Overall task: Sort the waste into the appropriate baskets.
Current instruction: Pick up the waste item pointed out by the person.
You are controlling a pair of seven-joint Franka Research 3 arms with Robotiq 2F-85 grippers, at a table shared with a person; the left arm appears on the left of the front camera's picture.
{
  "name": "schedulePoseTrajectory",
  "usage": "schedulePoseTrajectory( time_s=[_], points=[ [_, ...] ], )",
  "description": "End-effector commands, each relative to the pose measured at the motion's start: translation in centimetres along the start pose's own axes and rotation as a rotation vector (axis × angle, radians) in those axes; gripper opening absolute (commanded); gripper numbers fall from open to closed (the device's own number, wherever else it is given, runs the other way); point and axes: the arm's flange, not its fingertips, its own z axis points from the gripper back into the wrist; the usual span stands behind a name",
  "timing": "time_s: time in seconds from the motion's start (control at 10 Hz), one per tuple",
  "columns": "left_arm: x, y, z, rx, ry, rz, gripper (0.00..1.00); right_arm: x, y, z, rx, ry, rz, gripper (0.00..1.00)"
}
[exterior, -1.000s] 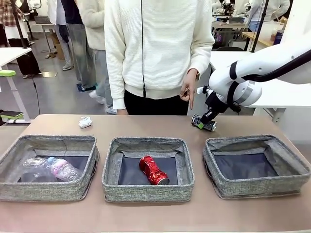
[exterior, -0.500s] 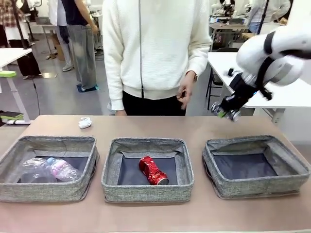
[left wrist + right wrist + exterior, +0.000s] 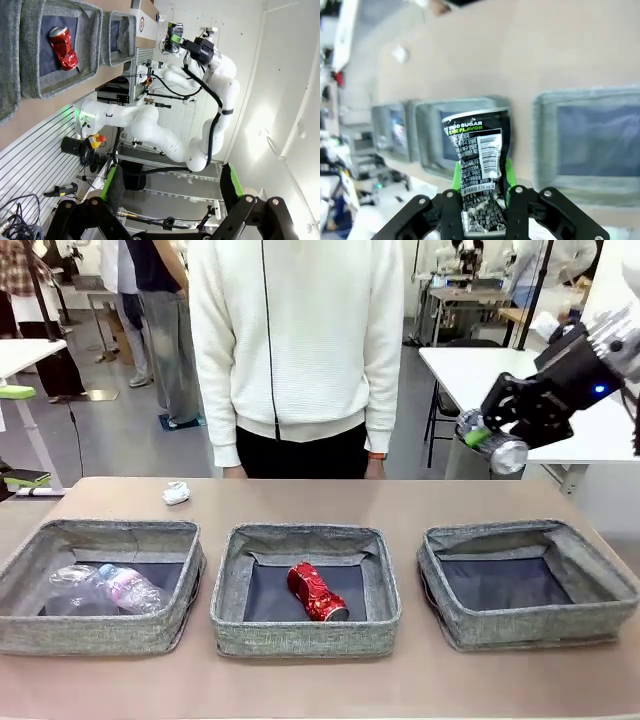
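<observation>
Right end effector (image 3: 486, 434) clamps the crushed dark blue-black can (image 3: 505, 453), held clear of the worktop (image 3: 300, 505); left end effector (image 3: 170, 176) stands wide, holding nothing.

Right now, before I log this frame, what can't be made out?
- Front view: print on the dark can in the right hand, too small.
- Right wrist view: can's lower end, behind the fingers.
- Front view: outline of the clear cup, lost against the bottle.
- Left wrist view: left basket, cut by the edge.
</observation>
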Motion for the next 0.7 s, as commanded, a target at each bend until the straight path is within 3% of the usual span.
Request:
schedulePoseTrajectory(
  time_s=[0.0,0.1,0.3,0.4,0.5,0.6],
  points=[
    [-0.2,-0.5,0.0,-0.02,0.002,0.013,1.0,-0.8,0.7,-3.6,-0.013,-0.099,-0.09,0.01],
    [-0.2,-0.5,0.0,-0.02,0.002,0.013,1.0,0.0,0.0,0.0,0.0,0.0,0.0,0.01],
    [-0.2,-0.5,0.0,-0.02,0.002,0.013,1.0,0.0,0.0,0.0,0.0,0.0,0.0,0.01],
    [-0.2,-0.5,0.0,-0.02,0.002,0.013,1.0,-1.1,0.7,-0.9,0.001,-0.033,-0.048,0.35],
    [-0.2,-0.5,0.0,-0.02,0.002,0.013,1.0,1.4,4.2,-4.4,0.175,0.035,0.066,0.35],
    [-0.2,-0.5,0.0,-0.02,0.002,0.013,1.0,2.9,9.4,-3.9,0.196,0.052,0.093,0.35]
  ],
)
